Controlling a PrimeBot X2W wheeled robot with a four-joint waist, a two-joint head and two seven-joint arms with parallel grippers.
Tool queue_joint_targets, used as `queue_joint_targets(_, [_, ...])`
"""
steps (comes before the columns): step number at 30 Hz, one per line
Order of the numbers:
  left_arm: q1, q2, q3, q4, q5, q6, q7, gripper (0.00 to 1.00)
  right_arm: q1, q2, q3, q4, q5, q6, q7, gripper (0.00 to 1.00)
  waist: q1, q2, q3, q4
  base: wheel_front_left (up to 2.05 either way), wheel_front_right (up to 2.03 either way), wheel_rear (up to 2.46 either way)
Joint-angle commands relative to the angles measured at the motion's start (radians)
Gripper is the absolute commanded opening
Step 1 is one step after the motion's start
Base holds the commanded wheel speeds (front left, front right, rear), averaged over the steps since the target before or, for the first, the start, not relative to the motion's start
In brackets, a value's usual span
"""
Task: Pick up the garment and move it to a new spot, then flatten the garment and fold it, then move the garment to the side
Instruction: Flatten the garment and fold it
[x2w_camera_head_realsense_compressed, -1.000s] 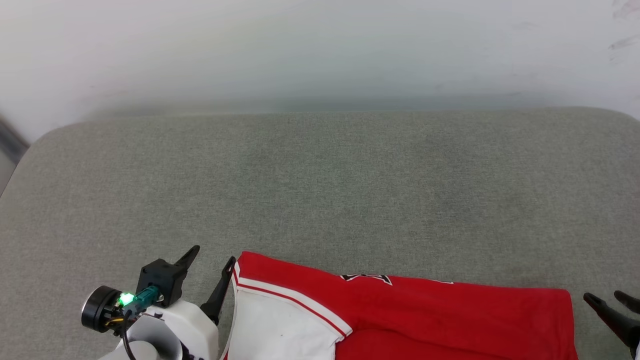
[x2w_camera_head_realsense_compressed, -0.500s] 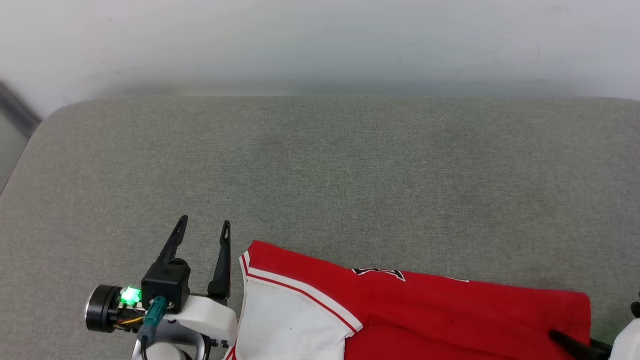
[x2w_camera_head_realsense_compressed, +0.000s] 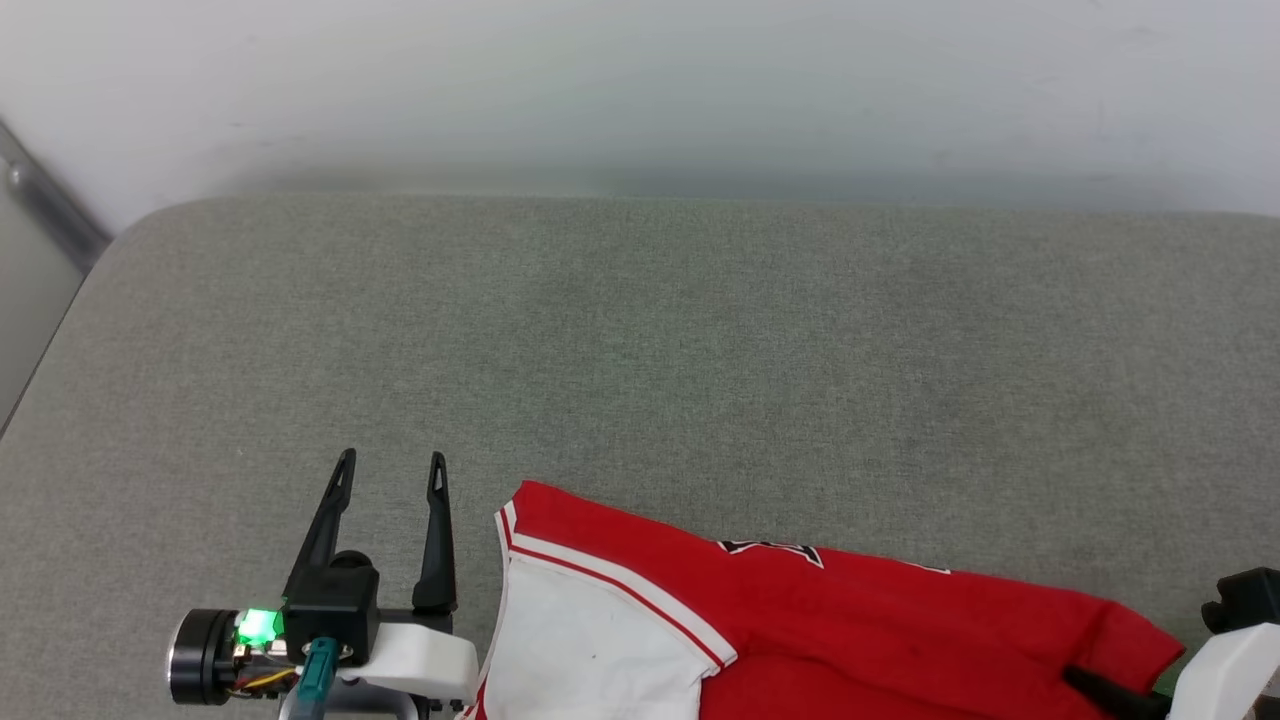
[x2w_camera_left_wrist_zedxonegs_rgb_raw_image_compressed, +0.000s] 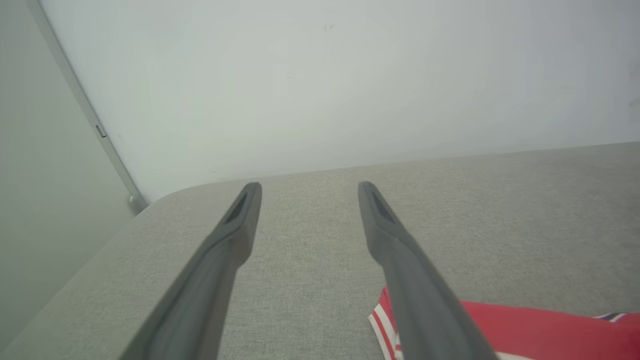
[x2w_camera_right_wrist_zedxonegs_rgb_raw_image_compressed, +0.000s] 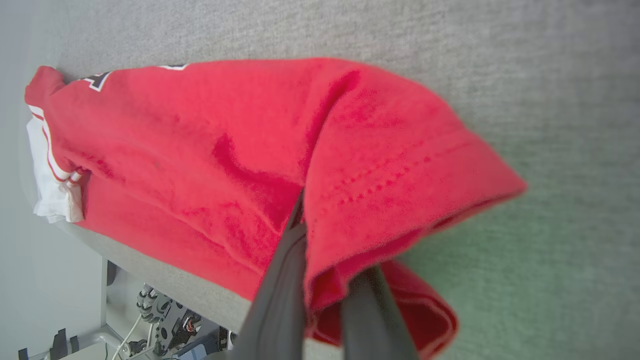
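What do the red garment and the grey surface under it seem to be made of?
Garment: thin, soft knit fabric with a matte finish, perhaps a synthetic jersey. It drapes and creases easily, and a stitched hem shows near its edge.
Grey surface: woven upholstery cloth, matte and slightly flecked. It is probably padded, judging by its rounded corner.

At the right gripper, the garment (x2w_camera_head_realsense_compressed: 850, 620) is thin, soft, matt cloth, red with a row of stitching near its hem. That gripper's fingers (x2w_camera_left_wrist_zedxonegs_rgb_raw_image_compressed: 235, 235) look like dark, smooth, matt plastic, over coarse-woven, dull grey upholstery (x2w_camera_head_realsense_compressed: 640, 350). Behind them the wrist casing (x2w_camera_head_realsense_compressed: 420, 660) is smooth white plastic with a slight sheen.
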Motion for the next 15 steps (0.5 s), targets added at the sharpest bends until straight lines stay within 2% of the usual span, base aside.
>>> queue_joint_targets(1, [0.019, -0.01, 0.016, 0.0, 0.016, -0.01, -0.002, 1.0, -0.006, -0.003, -0.001, 0.005, -0.001, 0.0, -0.008, 0.0, 0.0, 0.0, -0.008, 0.001, 0.0, 0.0, 0.0])
queue_joint_targets(9, [0.081, -0.07, 0.1, -0.009, 0.101, -0.065, -0.002, 1.0, 0.018, -0.088, -0.043, 0.038, 0.013, 0.0, -0.057, 0.0, 0.0, 0.0, -0.046, -0.002, 0.0, 0.0, 0.0])
queue_joint_targets(15, [0.13, -0.094, 0.143, 0.0, 0.127, -0.112, -0.002, 1.0, 0.038, -0.167, -0.056, 0.042, 0.006, 0.0, -0.049, 0.0, 0.0, 0.0, -0.067, -0.018, 0.0, 0.0, 0.0])
